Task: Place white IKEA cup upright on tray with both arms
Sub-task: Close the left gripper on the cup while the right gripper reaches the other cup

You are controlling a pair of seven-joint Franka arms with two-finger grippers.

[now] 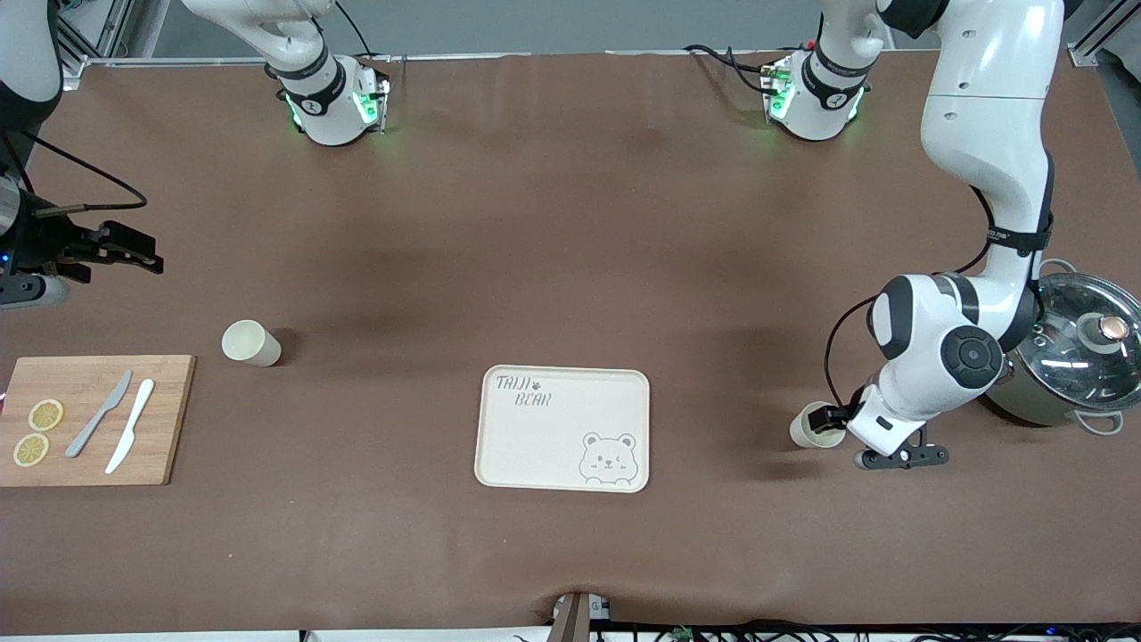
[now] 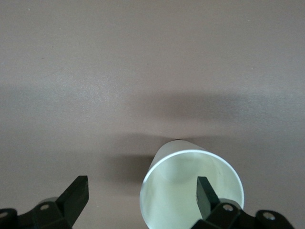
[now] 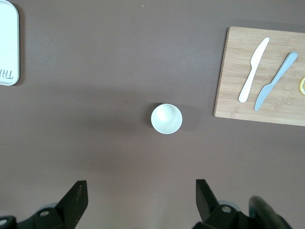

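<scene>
The cream tray point(image 1: 563, 428) with "TAIJI BEAR" lettering and a bear drawing lies mid-table, with nothing on it. One white cup point(image 1: 809, 430) stands toward the left arm's end of the table. My left gripper point(image 1: 833, 417) is down at it. In the left wrist view the gripper point(image 2: 141, 198) is open, with one finger point(image 2: 205, 193) inside the cup point(image 2: 186, 191) and the other outside its wall. A second white cup point(image 1: 250, 342) stands upright toward the right arm's end. My right gripper point(image 1: 143, 252) hangs open high above that cup point(image 3: 166, 118), its fingertips point(image 3: 78, 198) wide apart.
A wooden cutting board point(image 1: 165, 419) with two knives point(image 1: 100, 414) and lemon slices point(image 1: 45, 415) lies beside the second cup, at the right arm's end. A steel pot with a glass lid point(image 1: 1079, 357) stands close by the left arm's elbow. The tray's corner point(image 3: 7, 43) shows in the right wrist view.
</scene>
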